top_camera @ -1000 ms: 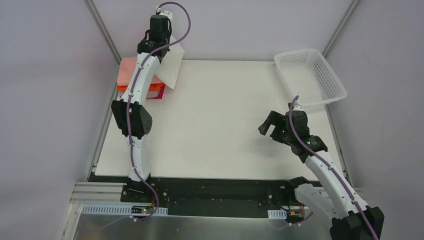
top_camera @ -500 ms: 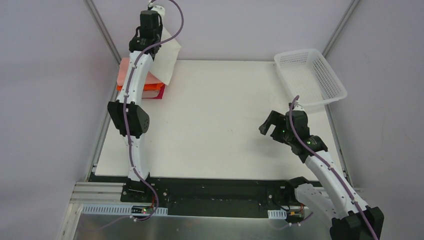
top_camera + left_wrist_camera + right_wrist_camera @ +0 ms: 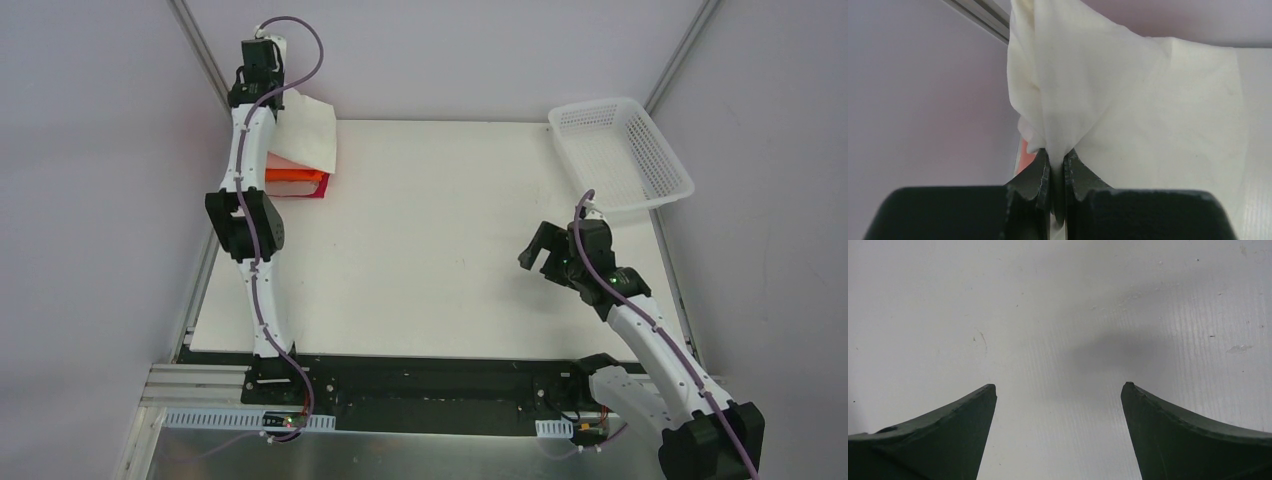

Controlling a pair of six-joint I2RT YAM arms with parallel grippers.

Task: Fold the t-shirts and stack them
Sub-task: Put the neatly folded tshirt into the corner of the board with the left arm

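The cream shirt (image 3: 308, 130) hangs from the left gripper (image 3: 1057, 159), pinched at one edge, draping ahead and rightward over the stack (image 3: 298, 182) just below. The right gripper (image 3: 1058, 385), spread, hovers over the table (image 3: 1058, 300), well apart.

Two robot arms: a left arm (image 3: 245, 215) and a right arm (image 3: 640, 320). Two claws: a left claw (image 3: 1057, 170) and a right claw (image 3: 1060, 385). One bench (image 3: 440, 250). One basket (image 3: 620, 150) at its far right corner. Five shirts show at its far left corner: one white shirt (image 3: 310, 135), two pink shirts (image 3: 283, 160), one orange shirt (image 3: 295, 176), one red shirt (image 3: 312, 190).
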